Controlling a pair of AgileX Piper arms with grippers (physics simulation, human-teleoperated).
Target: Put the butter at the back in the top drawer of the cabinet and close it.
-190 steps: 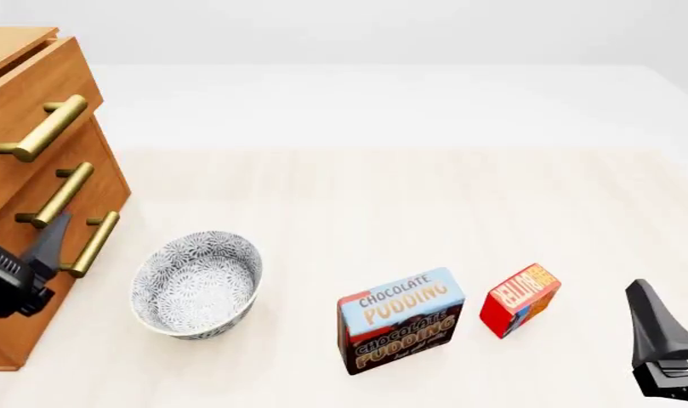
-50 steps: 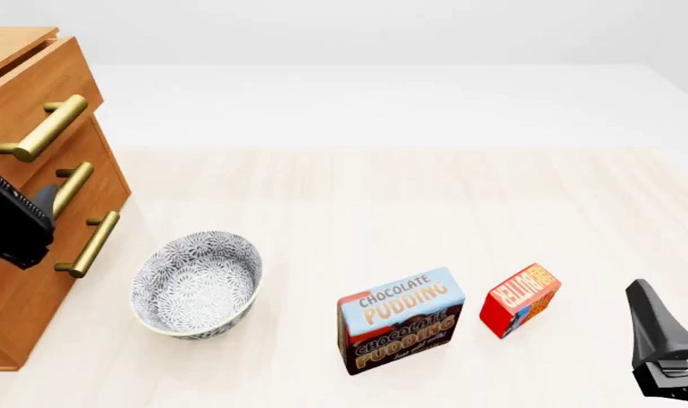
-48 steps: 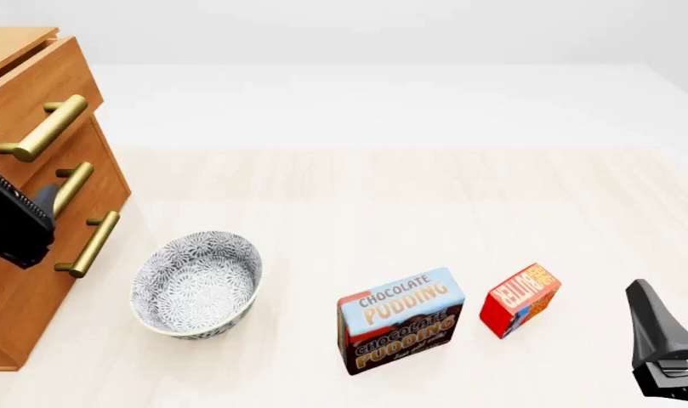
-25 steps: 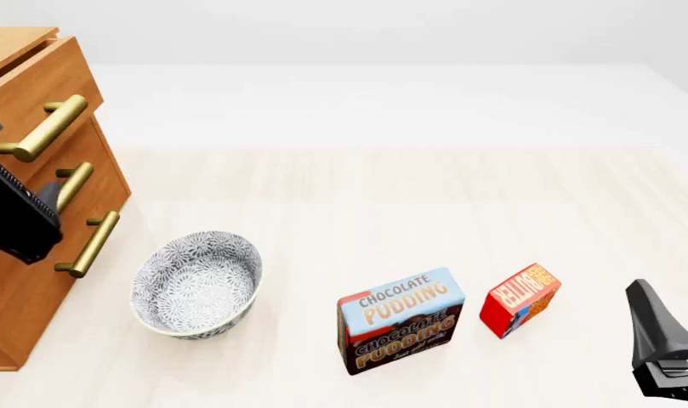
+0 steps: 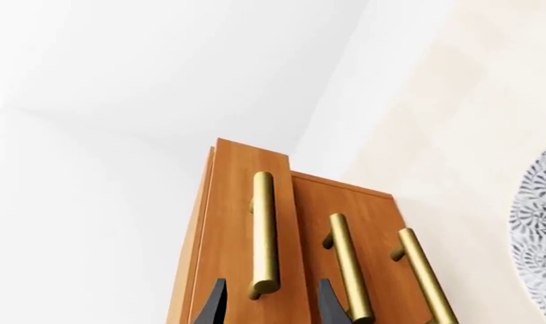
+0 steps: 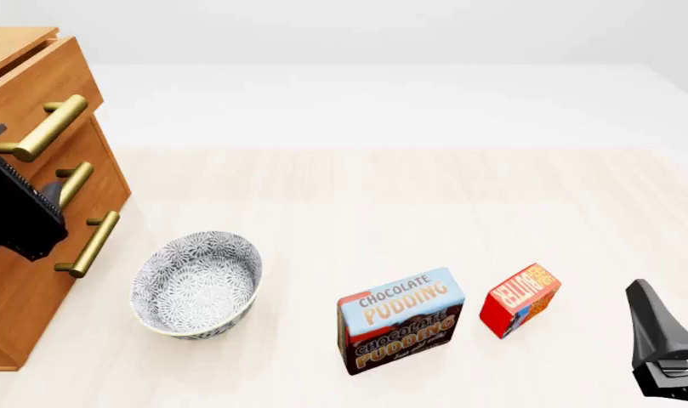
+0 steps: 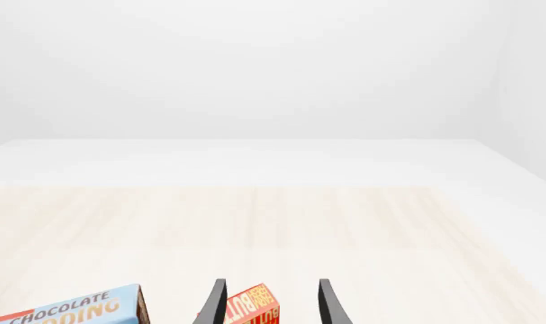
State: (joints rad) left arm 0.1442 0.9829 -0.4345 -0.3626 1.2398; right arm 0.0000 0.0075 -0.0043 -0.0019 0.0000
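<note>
Hovering: left gripper [image 5: 265, 305], fingers spread, straddling top drawer [image 5: 241, 243] handle [image 5: 262, 233] end, no contact visible. Right gripper [image 7: 267, 304] parted, idle, butter [image 6: 520, 298] at 12 o'clock.

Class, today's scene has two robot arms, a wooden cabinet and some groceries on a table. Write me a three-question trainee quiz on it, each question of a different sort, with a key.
1. True or false: the top drawer is already pulled open.
2. Which stands nearest the bowl? A) the butter B) the pudding box C) the right gripper
3. Fill in: in the left wrist view, the left gripper has its fingers either side of the top drawer's ____.

Key: 1 true; 2 B; 3 handle.
</note>
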